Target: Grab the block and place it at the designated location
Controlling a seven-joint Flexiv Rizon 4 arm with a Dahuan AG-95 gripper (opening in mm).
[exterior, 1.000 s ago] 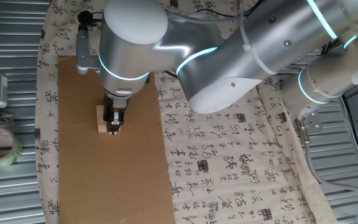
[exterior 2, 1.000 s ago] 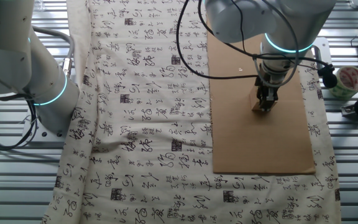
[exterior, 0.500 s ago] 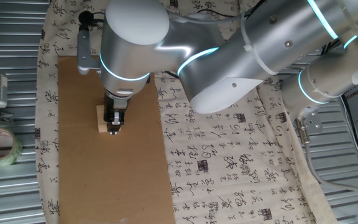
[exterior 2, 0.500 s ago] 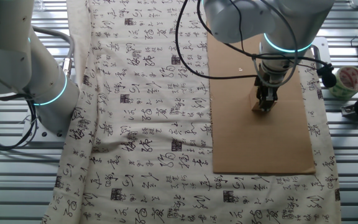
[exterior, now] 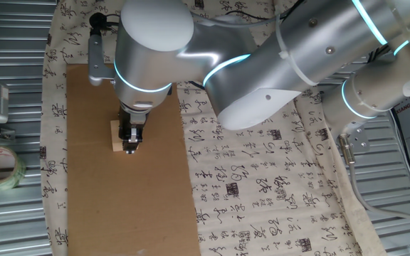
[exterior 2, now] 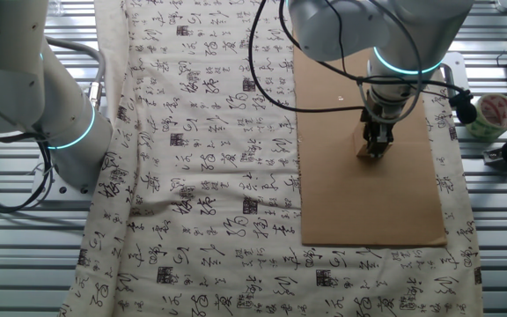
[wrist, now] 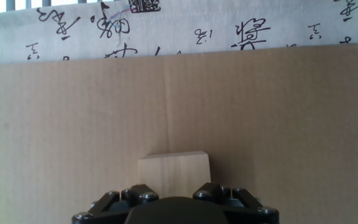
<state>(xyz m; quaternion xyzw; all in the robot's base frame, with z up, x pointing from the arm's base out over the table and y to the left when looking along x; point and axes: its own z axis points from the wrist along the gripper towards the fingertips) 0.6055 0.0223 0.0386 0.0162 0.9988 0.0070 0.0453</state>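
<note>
One fixed view: the end effector stands low over the block on the cardboard sheet; the step appears to be grasping.

Other fixed view: contact cannot be confirmed.

Hand view: the fingertips show either side of the block, so it looks partly open. Next: confirm closure, then lift.

The block is pale, smooth wood with a matt face, resting on a matt brown cardboard sheet with faint corrugation lines. Under it lies cream woven cloth printed with black calligraphy, over a ribbed metal desk. The arm is glossy silver-white; the hand is matt black.
</note>
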